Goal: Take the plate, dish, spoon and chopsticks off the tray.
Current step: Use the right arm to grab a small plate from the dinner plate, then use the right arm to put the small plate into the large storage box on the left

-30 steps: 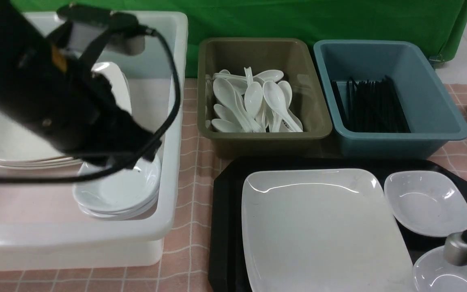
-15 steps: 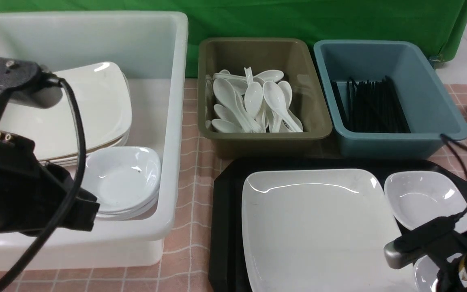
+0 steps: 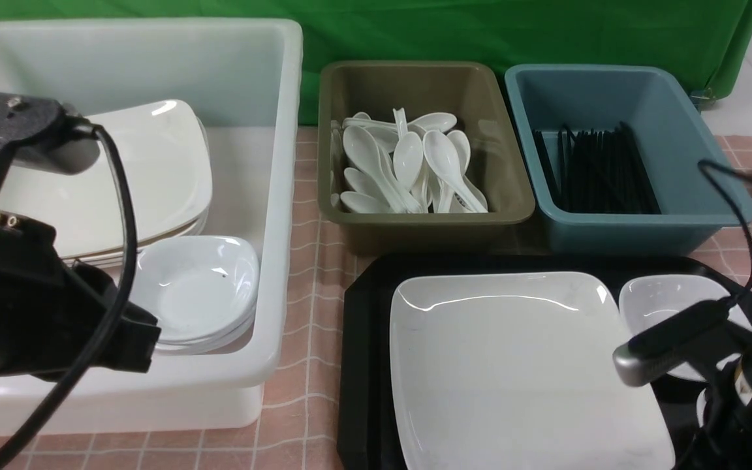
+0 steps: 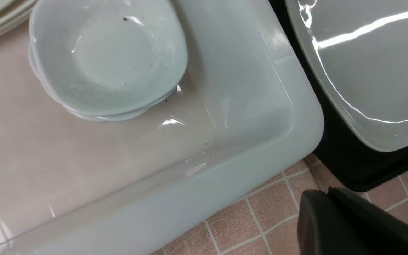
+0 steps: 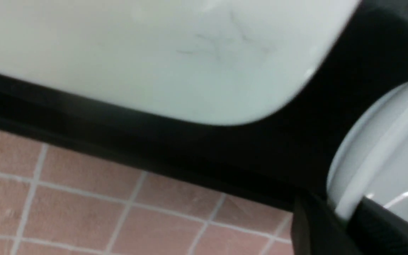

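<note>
While its jaws pinch the rim of the near dish (image 5: 384, 148), one finger on each side, the right gripper (image 5: 345, 226) sits low at the near right corner of the black tray (image 3: 366, 339), its arm hiding most of that dish in the front view. Across on the near left, the left gripper (image 4: 326, 198) hangs with its jaws together and empty above the pink checked tablecloth (image 3: 311, 261), just beside the near corner of the white tub (image 3: 278, 196) and the tray's near left corner. Filling most of the tray, the large square white plate (image 3: 519, 365) lies flat, and a second small dish, the far dish (image 3: 660, 300), sits just beside its far right corner, also on the tray. Inside the white tub, a stack of small dishes (image 3: 200, 294) rests in front of a stack of square plates (image 3: 147, 170). Behind the tray, the olive tub (image 3: 415, 78) holds a heap of white soup spoons (image 3: 408, 163), and the blue tub (image 3: 676, 98) beside it holds a bundle of black chopsticks (image 3: 598, 173). A green backdrop (image 3: 480, 32) closes the scene.
</note>
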Tool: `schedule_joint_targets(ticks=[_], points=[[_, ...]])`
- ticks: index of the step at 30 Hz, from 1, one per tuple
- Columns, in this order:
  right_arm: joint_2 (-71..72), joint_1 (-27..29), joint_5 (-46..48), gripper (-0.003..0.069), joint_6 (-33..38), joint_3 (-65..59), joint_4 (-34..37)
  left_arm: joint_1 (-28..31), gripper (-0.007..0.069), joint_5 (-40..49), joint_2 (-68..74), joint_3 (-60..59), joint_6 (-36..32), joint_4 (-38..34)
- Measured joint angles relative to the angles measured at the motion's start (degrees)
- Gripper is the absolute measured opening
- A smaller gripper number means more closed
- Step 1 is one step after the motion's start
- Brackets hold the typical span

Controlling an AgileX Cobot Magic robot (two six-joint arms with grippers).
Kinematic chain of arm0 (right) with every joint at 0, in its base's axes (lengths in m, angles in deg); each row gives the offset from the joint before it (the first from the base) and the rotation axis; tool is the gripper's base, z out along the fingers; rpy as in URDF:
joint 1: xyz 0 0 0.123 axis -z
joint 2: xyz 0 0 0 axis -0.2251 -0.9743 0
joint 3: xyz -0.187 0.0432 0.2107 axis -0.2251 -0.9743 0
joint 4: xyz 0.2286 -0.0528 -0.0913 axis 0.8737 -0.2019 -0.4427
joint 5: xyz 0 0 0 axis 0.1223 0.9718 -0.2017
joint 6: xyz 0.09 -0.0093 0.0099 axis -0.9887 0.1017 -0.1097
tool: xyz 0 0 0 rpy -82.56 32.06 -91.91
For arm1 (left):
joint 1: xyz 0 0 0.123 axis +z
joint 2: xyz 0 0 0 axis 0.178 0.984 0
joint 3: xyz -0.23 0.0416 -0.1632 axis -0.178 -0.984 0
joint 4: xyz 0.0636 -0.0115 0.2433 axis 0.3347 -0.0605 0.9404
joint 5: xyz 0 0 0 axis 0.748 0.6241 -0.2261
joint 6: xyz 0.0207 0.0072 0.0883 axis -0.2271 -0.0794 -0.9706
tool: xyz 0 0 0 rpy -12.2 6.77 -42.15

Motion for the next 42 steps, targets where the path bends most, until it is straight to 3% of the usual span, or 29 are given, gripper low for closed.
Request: schedule_joint_targets(ticks=[5, 13, 15, 18, 19, 21, 24, 27, 32, 36, 42], points=[[4.1, -0.1, 6.7, 0.0081, 0.9, 5.9, 0.7, 0.0, 0.0005, 0.2, 0.0, 0.0, 0.1, 2.2], [11.0, -0.1, 10.6, 0.0081, 3.7, 17.7, 1.9, 0.0, 0.0005, 2.7, 0.0, 5.2, 6.7, 14.1], [12.2, -0.1, 10.1, 0.0081, 7.8, 22.8, 7.7, 0.6, 0.0005, 3.5, 0.0, 8.6, 8.3, 18.0], [11.8, -0.3, 5.5, 0.0081, 17.7, 27.6, 22.2, 3.8, 0.0005, 3.7, 0.0, 11.7, 8.9, 21.1], [11.0, -0.9, 3.4, 0.0081, 23.1, 29.2, 29.5, 6.2, 0.0005, 3.8, 0.0, 12.6, 8.9, 22.2], [9.1, -2.9, 0.2, 0.0081, 28.9, 31.2, 37.8, 10.1, 0.0005, 4.6, 0.0, 13.8, 8.5, 22.7], [3.0, -9.6, -6.0, 0.0081, 37.8, 35.8, 44.7, 20.0, 0.0005, 5.9, 0.5, 15.4, 3.9, 19.4], [-2.6, -13.8, -9.2, 0.0081, 41.6, 39.5, 45.3, 26.9, 0.0005, 6.3, 1.1, 15.5, -1.1, 13.8], [-20.5, -22.3, -15.0, 0.0081, 50.6, 53.0, 42.2, 41.2, 0.0005, 7.2, 4.0, 15.5, -11.8, -5.6], [-30.1, -24.9, -17.4, 0.0081, 51.8, 60.8, 33.7, 44.1, 0.0005, 7.2, 5.3, 15.5, -14.4, -9.5], [-42.0, -25.6, -19.0, 0.0087, 52.1, 67.8, 22.2, 44.5, 0.0005, 7.6, 5.8, 15.5, -15.2, -9.6]])
